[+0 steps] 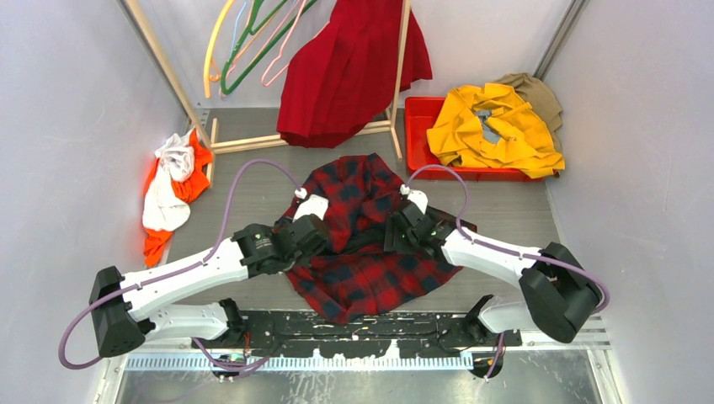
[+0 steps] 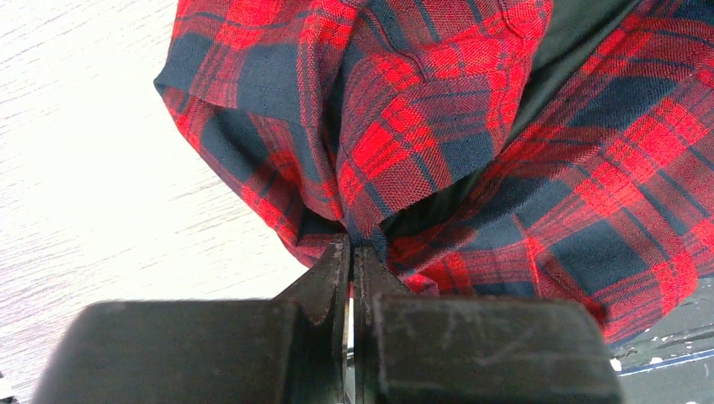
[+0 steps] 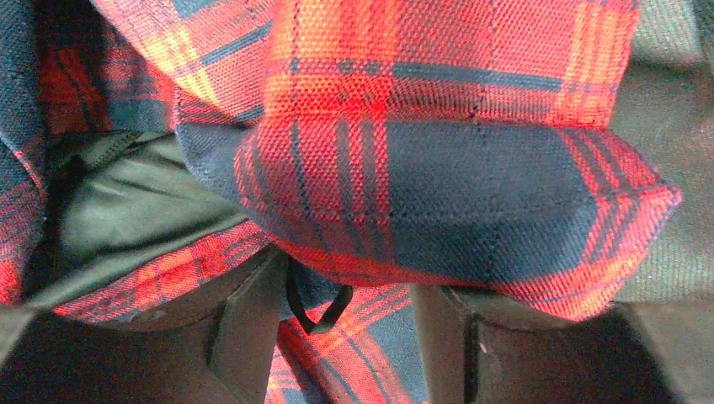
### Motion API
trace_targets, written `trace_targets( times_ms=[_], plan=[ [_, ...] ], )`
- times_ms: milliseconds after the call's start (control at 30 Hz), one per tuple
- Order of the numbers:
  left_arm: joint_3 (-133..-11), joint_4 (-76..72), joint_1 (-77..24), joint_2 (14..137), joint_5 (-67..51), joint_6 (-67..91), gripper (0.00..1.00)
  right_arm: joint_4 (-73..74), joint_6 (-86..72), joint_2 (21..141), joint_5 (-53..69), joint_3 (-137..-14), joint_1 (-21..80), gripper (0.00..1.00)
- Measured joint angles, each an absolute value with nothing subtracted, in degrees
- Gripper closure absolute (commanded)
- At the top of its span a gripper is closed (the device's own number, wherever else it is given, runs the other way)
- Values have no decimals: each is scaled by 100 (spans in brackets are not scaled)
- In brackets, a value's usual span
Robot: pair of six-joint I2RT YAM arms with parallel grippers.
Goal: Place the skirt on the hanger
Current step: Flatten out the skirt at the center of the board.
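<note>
skirt (image 1: 349, 71): red and navy plaid, lying on the table under both grippers. Can't tell whether a hanger is under it.
hanger (image 1: 207, 59): pale curved one at the rack's top left, beside the green and pink ones, bare, apart from the skirt.
left gripper (image 2: 352, 252): jaws pressed together, pinching a fold at the edge of the plaid garment (image 1: 362, 244) lying on the table (image 1: 522, 215).
right gripper (image 3: 341, 286): jaws apart, straddling a plaid fold and a small black loop (image 3: 318, 310); no clamp visible.
step: both arms are working the plaid garment in front of the bases, neither is near the red garment on the rack or the pale hanger. Looks like securing a two-point hold on the cloth.
next: right jaws need to come together on that fold without slipping off the edge; then lift both sides level so the cloth doesn't bunch.
risk: pinching the lining only.
</note>
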State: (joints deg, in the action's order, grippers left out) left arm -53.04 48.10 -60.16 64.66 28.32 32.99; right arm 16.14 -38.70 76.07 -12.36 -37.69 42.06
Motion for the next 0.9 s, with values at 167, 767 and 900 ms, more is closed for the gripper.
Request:
trace_targets(
  times_ms=[167,767,900],
  plan=[
    [-5304,4812,-6001,6464,2825,3258,100,1378,-4082,7507,-1732,-3581,4445,51],
    [-5824,5065,-5883,6377,2762,2998,100,2163,-3953,6390,-2320,-4338,4466,87],
    [-6663,5172,-5787,6442,2716,2744,100,2611,-3760,6145,-2287,-5120,4469,88]
  ],
)
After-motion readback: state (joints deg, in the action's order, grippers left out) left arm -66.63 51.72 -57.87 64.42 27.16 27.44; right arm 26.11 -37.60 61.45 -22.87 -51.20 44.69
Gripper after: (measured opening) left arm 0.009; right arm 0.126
